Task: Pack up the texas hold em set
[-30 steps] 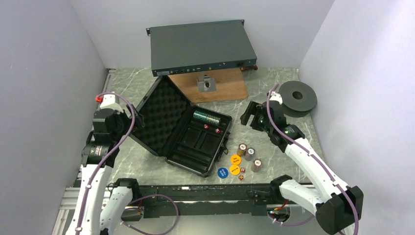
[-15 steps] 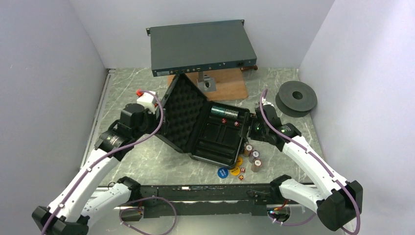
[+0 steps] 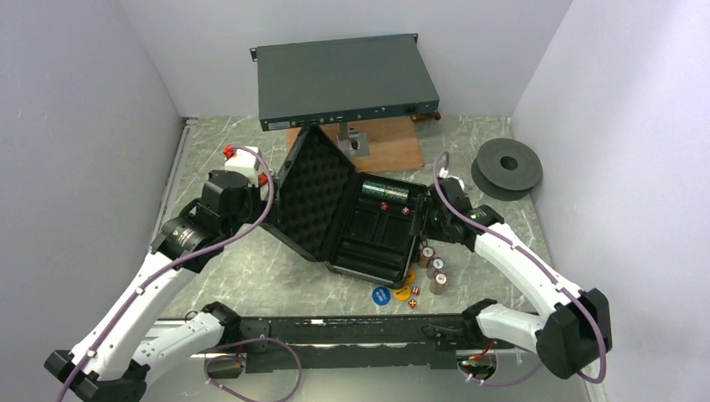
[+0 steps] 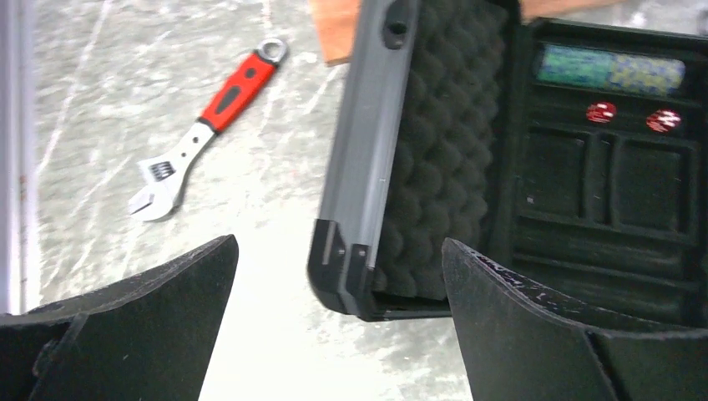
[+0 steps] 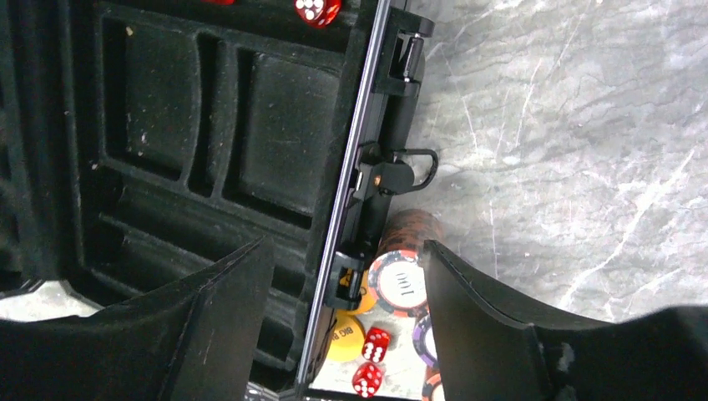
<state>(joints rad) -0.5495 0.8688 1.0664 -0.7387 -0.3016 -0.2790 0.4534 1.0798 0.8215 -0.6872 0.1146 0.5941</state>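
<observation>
Flanking case (image 3: pixel 373 239): wrench (image 4: pixel 204 125), chip stacks (image 3: pixel 436 266).

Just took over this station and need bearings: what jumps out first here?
The open black case at the table's centre, foam-lined lid raised, holds two chip stacks and two red dice. Loose chip stacks and round discs lie by its near right corner, where the open right gripper sits over the case's right edge. A red-handled wrench lies left of the lid.

Dice (image 3: pixel 384 206) in case (image 3: pixel 369 241), chip stacks (image 3: pixel 433 266) right of case
</observation>
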